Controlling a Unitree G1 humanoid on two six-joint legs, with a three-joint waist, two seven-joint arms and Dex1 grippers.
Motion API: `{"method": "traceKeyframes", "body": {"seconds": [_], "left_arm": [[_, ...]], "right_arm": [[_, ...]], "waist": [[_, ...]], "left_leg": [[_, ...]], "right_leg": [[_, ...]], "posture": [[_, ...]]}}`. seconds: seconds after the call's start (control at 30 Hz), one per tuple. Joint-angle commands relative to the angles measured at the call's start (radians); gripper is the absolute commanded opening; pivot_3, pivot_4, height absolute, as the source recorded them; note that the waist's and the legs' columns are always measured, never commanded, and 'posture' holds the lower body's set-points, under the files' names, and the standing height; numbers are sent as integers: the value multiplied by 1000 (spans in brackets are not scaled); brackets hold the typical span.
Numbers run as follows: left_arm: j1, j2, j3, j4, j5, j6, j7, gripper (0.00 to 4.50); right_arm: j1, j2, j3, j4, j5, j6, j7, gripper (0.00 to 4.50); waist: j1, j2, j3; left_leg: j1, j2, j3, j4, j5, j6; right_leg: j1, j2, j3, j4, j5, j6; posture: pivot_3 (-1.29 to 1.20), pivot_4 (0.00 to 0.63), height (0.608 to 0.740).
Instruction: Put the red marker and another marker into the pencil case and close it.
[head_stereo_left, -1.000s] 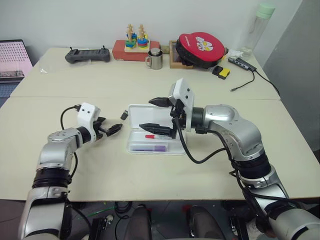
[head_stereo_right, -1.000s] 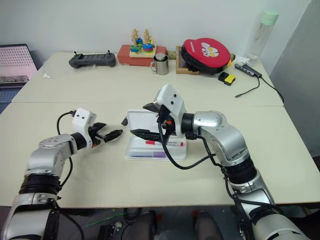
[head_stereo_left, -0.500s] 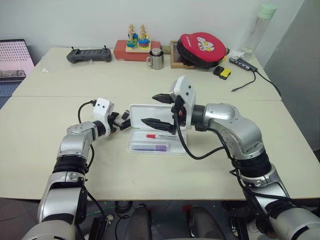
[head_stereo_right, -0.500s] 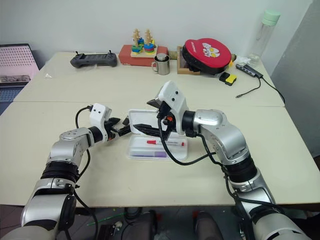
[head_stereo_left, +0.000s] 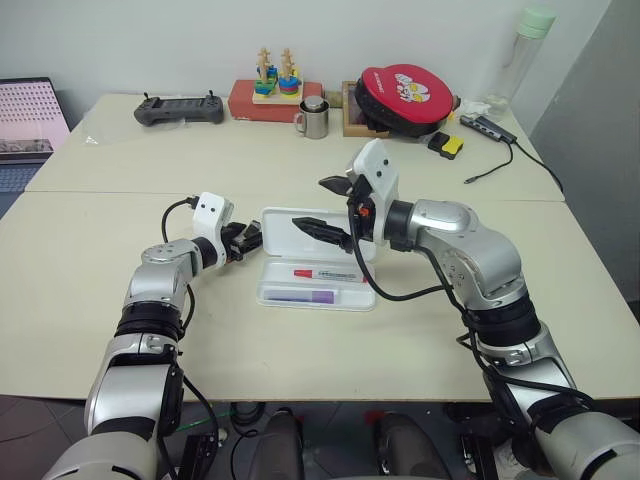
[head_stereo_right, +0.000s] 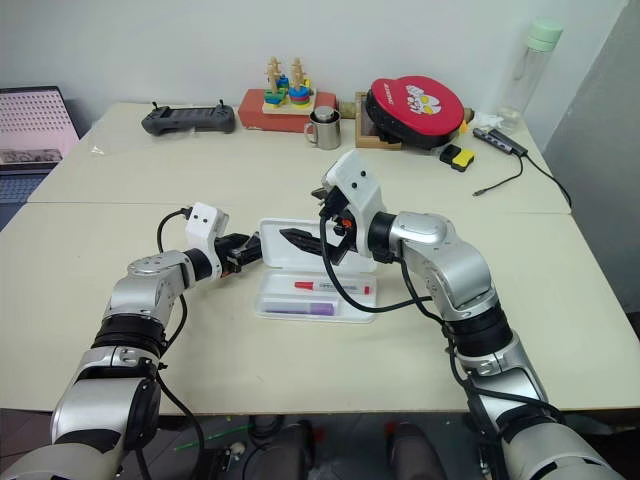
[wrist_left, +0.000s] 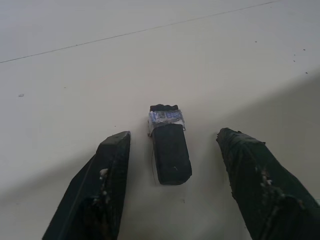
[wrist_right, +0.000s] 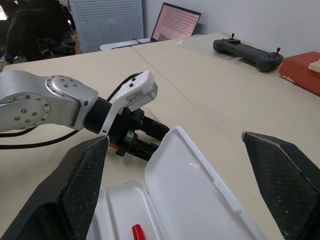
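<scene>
Since a second earlier the left gripper (head_stereo_left: 248, 238) had swung in from left of centre to the upper-left corner of the pencil case (head_stereo_left: 316, 297), its fingers (wrist_left: 107, 175) apart on either side of a small black eraser (wrist_left: 169, 146) lying on the table (head_stereo_left: 150, 170). The right gripper (head_stereo_left: 328, 206) hung just above the case's raised lid, jaws spread wide and holding nothing. At mid-frame the case stood open; the red marker (head_stereo_left: 322, 272) lay in its tray, and another marker (head_stereo_left: 300, 296) lay in front of it, toward the lower edge.
</scene>
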Motion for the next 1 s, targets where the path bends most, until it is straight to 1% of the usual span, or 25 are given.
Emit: {"method": "traceKeyframes", "body": {"seconds": [0.03, 0.13, 0.27, 0.33, 0.5, 0.57, 0.63, 0.7, 0.73, 0.77, 0.8, 0.87, 0.9, 0.97, 1.0], "left_arm": [[-4, -2, 4, 12, 3, -2, -7, 2169], [-5, -2, 14, 19, -1, 3, 5, 1622], [-5, 3, 48, 26, -4, 0, 62, 775], [6, 3, 53, 19, -5, 0, 71, 451], [20, 0, 52, 4, -1, -16, 78, 424], [5, 2, 82, -14, -2, -109, 120, 424], [-20, -6, 142, -88, -64, -160, 125, 424], [-41, -34, 195, -274, -212, -111, 47, 424], [-44, -44, 204, -343, -261, -89, 16, 424], [-34, -45, 189, -442, -305, -52, -26, 424], [-6, -44, 148, -556, -358, 15, -78, 424], [31, -38, 104, -689, -420, 105, -126, 424], [50, -35, 70, -740, -429, 133, -147, 424], [100, -17, -57, -845, -424, 191, -220, 424], [118, -7, -131, -873, -393, 209, -245, 424]], "right_arm": [[-27, -1, -15, -25, 6, -3, 1, 4500], [-29, -1, -15, -20, 3, -10, 1, 4500], [-28, -10, -25, -19, 4, -13, 4, 4500], [-28, -14, -24, -18, 5, -14, 8, 4500], [-31, -19, -27, -12, 6, -22, 17, 4500], [-23, -35, -42, -22, 16, -35, 37, 4500], [0, -66, -76, -67, 57, -30, 73, 4500], [36, -114, -136, -126, 125, -5, 119, 4500], [48, -133, -154, -142, 144, 0, 135, 4500], [79, -172, -163, -172, 159, -5, 170, 4500], [109, -208, -177, -196, 173, 1, 189, 4500], [140, -247, -192, -220, 195, 10, 203, 4500], [158, -269, -200, -234, 203, 18, 204, 4500], [223, -345, -202, -288, 214, 41, 236, 4500], [258, -383, -200, -315, 217, 53, 251, 4500]], "waist": [[0, 0, 0], [0, 0, 0], [-2, 0, 0], [-2, 0, 0], [-7, 0, 0], [-7, 0, 0], [-7, 0, 0], [-1, -1, 1], [3, -1, 1], [7, -2, 1], [10, -2, 1], [8, -2, 1], [5, -2, 1], [1, 0, 1], [0, 0, 1]], "left_leg": [[0, 0, 0, 0, 0, 0], [0, 0, 0, 0, 0, 0], [0, 0, 0, 0, 0, 0], [0, 0, 0, 0, 0, 0], [0, 0, 0, 0, 0, 0], [0, 0, 0, 0, 0, 0], [0, 0, 0, 0, 0, 0], [-1, 0, 0, 0, 0, 0], [-2, 0, 0, 0, 0, 0], [-3, 0, -1, 0, 0, 0], [-5, -1, -1, 0, 0, 0], [-6, -2, -1, 0, 0, 0], [-6, -3, 0, 0, 0, -1], [-3, -3, 2, 0, 0, -1], [-2, -2, 2, 0, 0, -1]], "right_leg": [[0, 0, 0, 0, 0, 0], [0, 0, 0, 0, 0, 0], [0, 0, 0, 0, 0, 0], [0, 0, 0, 0, 0, 0], [0, 0, 0, 0, 0, 0], [0, 0, 0, 0, 0, 0], [0, 0, 0, 0, 0, 0], [0, 0, 0, 0, 0, 0], [-1, 0, 0, -1, 0, 0], [-1, 0, -1, -1, 0, 0], [-1, -1, -2, -2, 0, 0], [0, -3, -2, -3, 0, 0], [1, -4, -2, -4, 0, 0], [3, -4, -1, -3, 0, 0], [3, -4, -1, -3, 0, -1]], "posture": [[0, 150, 740], [0, 150, 740], [0, 150, 740], [0, 150, 740], [0, 150, 740], [0, 150, 740], [0, 150, 740], [0, 150, 740], [0, 150, 740], [0, 150, 740], [0, 150, 740], [0, 150, 740], [0, 150, 740], [0, 150, 740], [0, 150, 740]]}}
